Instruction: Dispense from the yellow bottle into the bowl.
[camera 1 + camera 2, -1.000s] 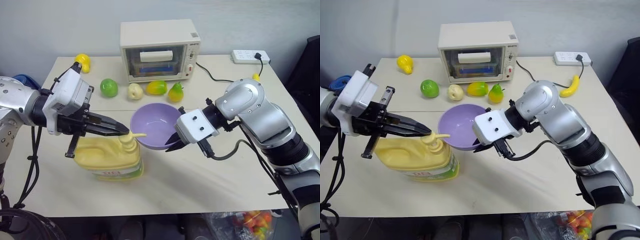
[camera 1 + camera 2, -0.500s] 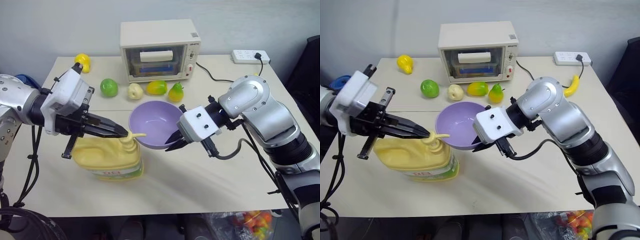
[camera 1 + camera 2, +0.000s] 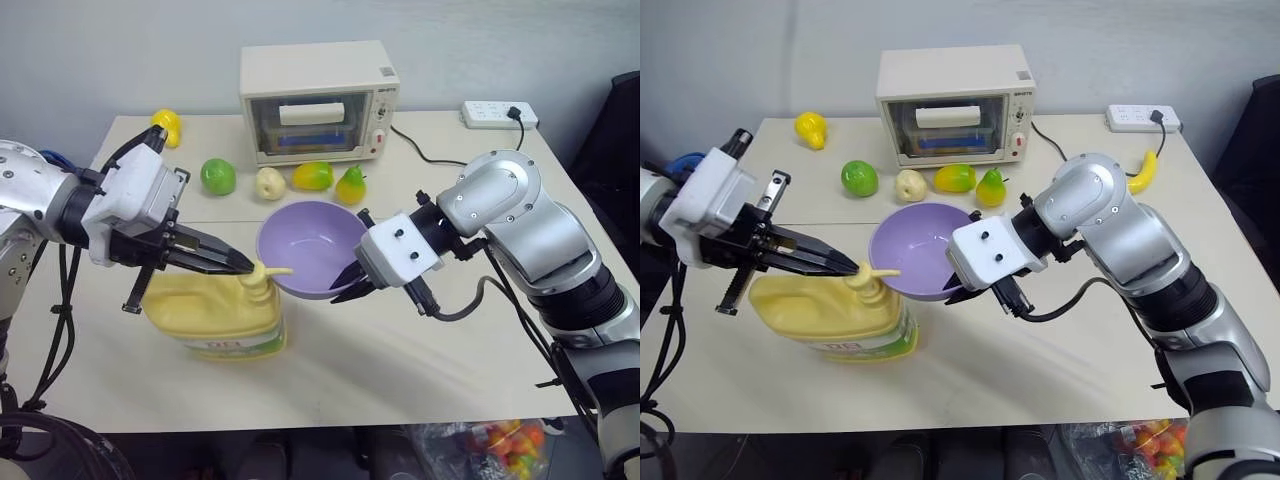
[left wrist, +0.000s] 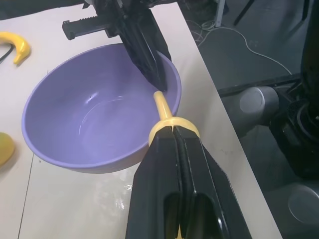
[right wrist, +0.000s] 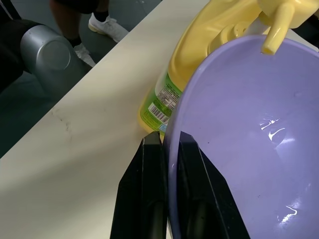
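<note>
Lavender bowl [image 3: 310, 248] — bare inside, yellow bottle [image 3: 215, 315] beside

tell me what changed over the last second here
The bowl, pinched at its rim by the right gripper, tipped slightly and edged toward the yellow bottle, bringing its rim further under the spout. The left gripper stays shut on top of the pump. The bottle, toaster oven and fruits have not moved.
</note>
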You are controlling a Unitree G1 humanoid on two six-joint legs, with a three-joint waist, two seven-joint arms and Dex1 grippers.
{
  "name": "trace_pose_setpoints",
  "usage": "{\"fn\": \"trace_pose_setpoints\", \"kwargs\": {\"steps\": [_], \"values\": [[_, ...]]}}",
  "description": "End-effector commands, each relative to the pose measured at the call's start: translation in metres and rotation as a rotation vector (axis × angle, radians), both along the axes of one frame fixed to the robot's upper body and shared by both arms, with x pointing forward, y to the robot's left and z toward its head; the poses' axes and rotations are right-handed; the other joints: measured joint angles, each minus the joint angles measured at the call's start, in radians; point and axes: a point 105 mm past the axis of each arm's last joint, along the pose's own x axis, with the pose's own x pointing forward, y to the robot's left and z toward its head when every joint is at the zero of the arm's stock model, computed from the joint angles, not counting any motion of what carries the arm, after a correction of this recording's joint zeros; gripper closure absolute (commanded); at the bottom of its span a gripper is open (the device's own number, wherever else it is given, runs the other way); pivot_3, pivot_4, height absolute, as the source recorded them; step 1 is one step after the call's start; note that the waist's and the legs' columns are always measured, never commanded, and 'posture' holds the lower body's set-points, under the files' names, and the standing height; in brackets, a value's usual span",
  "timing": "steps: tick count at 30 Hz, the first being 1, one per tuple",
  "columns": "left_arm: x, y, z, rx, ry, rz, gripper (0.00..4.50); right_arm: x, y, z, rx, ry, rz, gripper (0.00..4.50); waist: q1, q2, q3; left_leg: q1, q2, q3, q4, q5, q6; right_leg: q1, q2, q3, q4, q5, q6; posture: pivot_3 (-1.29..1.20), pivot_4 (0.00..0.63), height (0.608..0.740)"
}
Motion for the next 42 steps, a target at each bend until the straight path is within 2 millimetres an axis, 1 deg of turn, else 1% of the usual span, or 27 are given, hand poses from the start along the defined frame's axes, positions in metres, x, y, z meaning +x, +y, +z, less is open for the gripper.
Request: {"fn": "trace_pose_setpoints", "kwargs": {"steps": [1,10,19,25,28,30,34,35,37,39,42], "values": [[0.003,0.001,-0.015,0.072,0.056,0.016,4.48,-0.008,-0.002,0.002,-0.027,-0.041,0.05,4.5,0.0,0.0,0.0,0.0,0.0,0.0,0.0,0.0,0.0,0.0,0.0,0.0,0.0,0.0,0.0,0.0,0.15,0.74],[0.004,-0.001,-0.025,0.102,0.083,0.025,4.48,-0.011,-0.003,-0.002,-0.04,-0.047,0.069,4.5,0.0,0.0,0.0,0.0,0.0,0.0,0.0,0.0,0.0,0.0,0.0,0.0,0.0,0.0,0.0,0.0,0.15,0.74],[0.008,0.007,-0.048,0.189,0.107,0.079,4.48,-0.013,-0.003,-0.002,-0.033,-0.042,0.07,4.5,0.0,0.001,-0.001,0.003,0.0,0.0,0.0,0.0,0.001,0.002,0.0,0.0,0.0,0.0,-0.001,0.0,0.15,0.74],[0.009,0.008,-0.054,0.211,0.107,0.094,4.48,-0.014,-0.003,-0.001,-0.036,-0.041,0.075,4.5,-0.001,0.002,-0.002,0.005,0.0,0.0,0.0,0.0,0.003,0.002,0.0,0.001,0.001,0.0,-0.002,0.0,0.15,0.74],[0.008,0.006,-0.054,0.2,0.102,0.087,4.48,-0.014,-0.003,-0.001,-0.037,-0.041,0.075,4.5,-0.001,0.003,-0.002,0.007,0.0,0.0,0.0,0.001,0.004,0.004,0.0,0.001,0.002,0.0,-0.004,0.0,0.15,0.74],[0.007,0.001,-0.046,0.155,0.098,0.073,4.48,-0.013,-0.004,-0.001,-0.037,-0.04,0.073,4.5,-0.001,0.003,-0.002,0.009,0.0,0.0,0.0,0.001,0.004,0.005,0.001,0.001,0.003,0.001,-0.004,0.0,0.15,0.74],[0.008,-0.011,-0.006,-0.02,0.07,0.046,4.48,-0.011,-0.004,-0.003,-0.032,-0.038,0.062,4.5,0.0,0.002,-0.002,0.012,0.001,0.0,0.0,0.001,0.004,0.009,0.001,0.001,0.002,0.001,-0.005,0.0,0.15,0.74],[0.007,-0.012,-0.001,-0.046,0.079,0.043,4.48,-0.011,-0.004,-0.003,-0.031,-0.038,0.06,4.5,0.0,0.002,-0.002,0.012,0.001,0.0,0.0,0.001,0.004,0.009,0.001,0.001,0.002,0.001,-0.005,0.0,0.15,0.74],[0.001,-0.015,0.023,-0.138,0.102,0.018,4.48,-0.01,-0.005,-0.004,-0.024,-0.033,0.05,4.5,0.0,0.0,-0.001,0.009,0.001,-0.001,0.0,0.001,0.004,0.006,0.001,0.001,0.002,0.001,-0.005,0.0,0.15,0.74],[-0.006,-0.015,0.042,-0.2,0.115,-0.009,4.48,-0.009,-0.005,-0.004,-0.021,-0.029,0.043,4.5,0.0,-0.002,0.0,-0.001,0.001,-0.003,0.001,0.002,0.003,-0.002,0.001,0.0,0.006,0.002,-0.004,0.0,0.15,0.74],[-0.012,-0.014,0.058,-0.24,0.109,-0.02,4.48,-0.008,-0.007,-0.006,-0.019,-0.023,0.036,4.5,-0.004,-0.002,0.0,-0.005,0.0,-0.002,0.001,0.004,-0.001,-0.007,0.001,0.0,0.004,0.002,-0.004,0.0,0.15,0.74]]}}
